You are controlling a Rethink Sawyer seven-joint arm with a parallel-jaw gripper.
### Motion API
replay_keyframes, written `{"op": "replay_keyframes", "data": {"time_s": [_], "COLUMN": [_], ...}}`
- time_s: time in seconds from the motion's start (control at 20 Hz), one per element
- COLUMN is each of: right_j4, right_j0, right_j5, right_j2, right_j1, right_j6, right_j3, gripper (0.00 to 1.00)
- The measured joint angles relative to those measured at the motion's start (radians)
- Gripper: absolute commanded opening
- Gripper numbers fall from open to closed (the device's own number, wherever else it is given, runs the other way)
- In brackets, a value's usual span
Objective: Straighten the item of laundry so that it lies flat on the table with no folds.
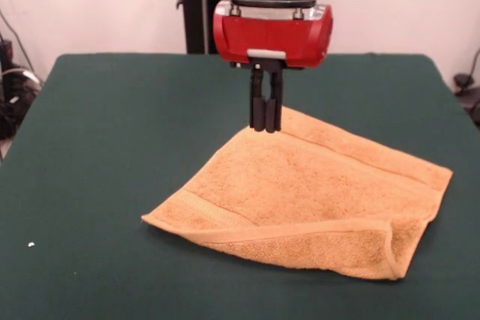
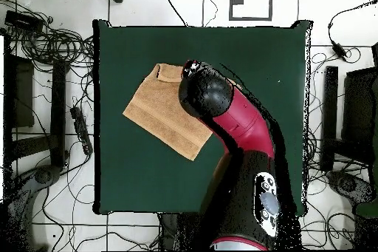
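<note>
The golden-orange towel point(image 1: 300, 192) lies right of centre on the dark green table point(image 1: 112, 110). It is folded over on itself: a doubled layer shows along its near edge, and its front right corner curls up. My gripper point(image 1: 266, 127) comes down at a slight tilt from the red wrist. Its black fingers point(image 1: 257, 110) are pressed together in the air, well above the towel. In the overhead view the towel point(image 2: 159, 112) sits in the table's point(image 2: 148, 175) upper left part. My arm point(image 2: 221, 112) covers its right side and hides the gripper.
A small white speck point(image 1: 31, 244) lies on the table near the front left. A black pedestal point(image 1: 201, 5) stands behind the table. Cables and stands point(image 2: 44, 49) lie on the floor around the table.
</note>
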Motion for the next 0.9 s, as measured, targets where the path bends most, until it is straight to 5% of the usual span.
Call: {"op": "replay_keyframes", "data": {"time_s": [0.9], "right_j4": [-0.070], "right_j0": [-0.041], "right_j5": [-0.022], "right_j2": [0.099], "right_j1": [0.011], "right_j6": [0.000], "right_j3": [0.000], "gripper": [0.00]}}
